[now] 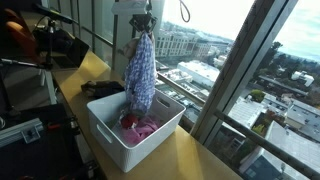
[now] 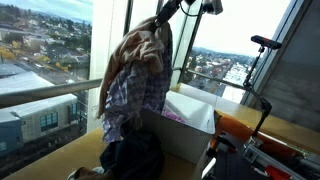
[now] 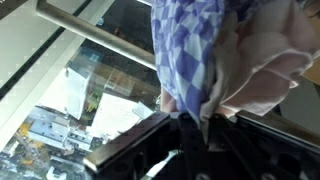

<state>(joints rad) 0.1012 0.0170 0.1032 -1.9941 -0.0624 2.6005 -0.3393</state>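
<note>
By the window, up near the top of the frame, the claw (image 1: 141, 22) is clamped on the top of a checked cloth (image 1: 141, 70). The jaws are pinched together, with the fabric bunched between them. The wrist view shows this best: the dark fingers (image 3: 172, 128) close in on a gathered fold of the blue-and-white cloth (image 3: 190, 55), which has a paler lining (or perhaps an inner layer) beside it.

From the grip the cloth hangs straight down in a long, loose drape. Its lower end dangles over a white bin (image 1: 110, 135), about level with the rim. I cannot tell whether it touches what lies inside. In the bin sits a crumpled pink cloth (image 1: 140, 126), just under the hanging hem.

The bin stands on a yellowish counter (image 1: 205, 160) that runs along the glass. A dark heap (image 1: 100, 88) lies on the counter just behind the bin. In an exterior view the cloth (image 2: 135, 85) hangs in front of the pane, with the bin (image 2: 195, 112) beside it and a dark bundle (image 2: 130, 158) below. Beyond the glass are rooftops and streets, far down.
</note>
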